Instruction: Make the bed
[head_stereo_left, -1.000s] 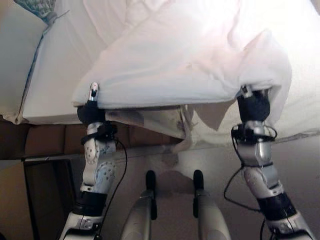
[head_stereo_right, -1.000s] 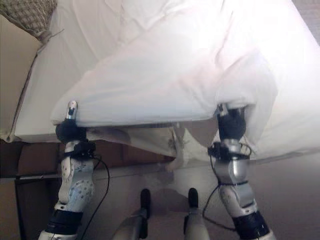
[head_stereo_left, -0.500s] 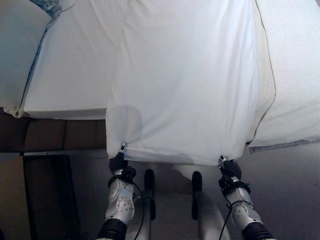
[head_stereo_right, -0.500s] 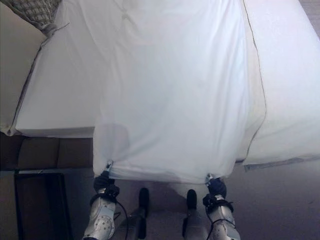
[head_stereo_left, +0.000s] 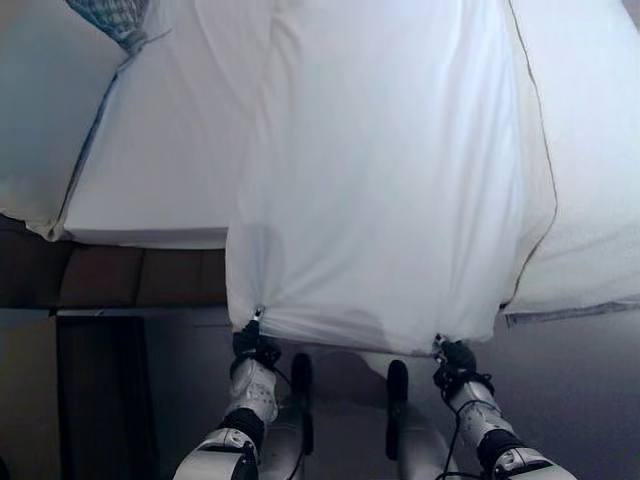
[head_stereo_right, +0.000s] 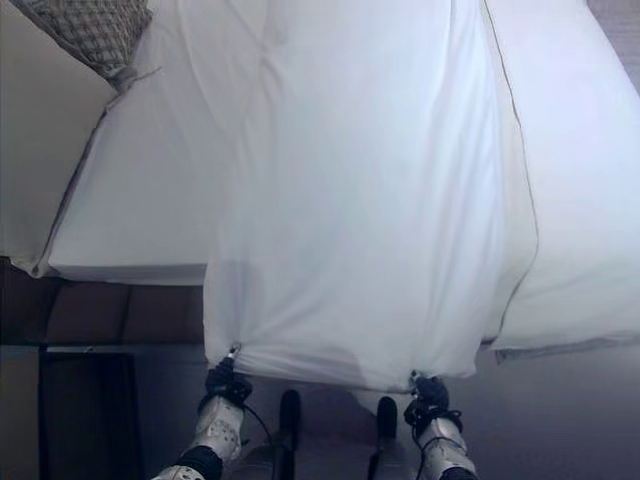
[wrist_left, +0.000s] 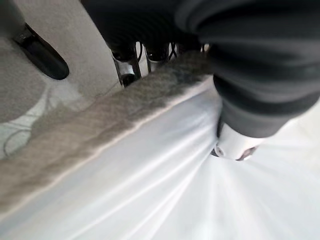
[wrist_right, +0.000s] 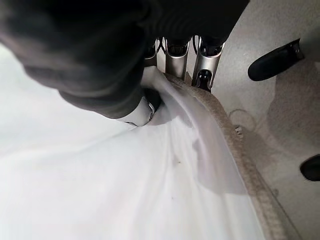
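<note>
A white sheet (head_stereo_left: 390, 180) lies stretched over the bed and hangs past its near edge. My left hand (head_stereo_left: 252, 343) grips the sheet's near left corner, fingers curled round the hem (wrist_left: 100, 125). At the near right corner my right hand (head_stereo_left: 455, 355) pinches the hem (wrist_right: 225, 145) between thumb and fingers. Both hands sit low, just in front of the bed's edge, and the cloth is taut between them. The white mattress (head_stereo_left: 150, 150) shows bare to the left of the sheet.
A patterned pillow (head_stereo_right: 90, 30) lies at the far left of the bed. A second white cover (head_stereo_left: 590, 200) with a dark piped edge drapes the bed's right side. The dark bed base (head_stereo_left: 130, 275) and a dark frame (head_stereo_left: 100, 390) stand low on the left, over grey floor (head_stereo_left: 580, 380).
A second ago the sheet billowed high between raised hands. Both hands have since pulled down and toward me, drawing the sheet flat and taut over the bed's edge. The view has shifted slightly.
</note>
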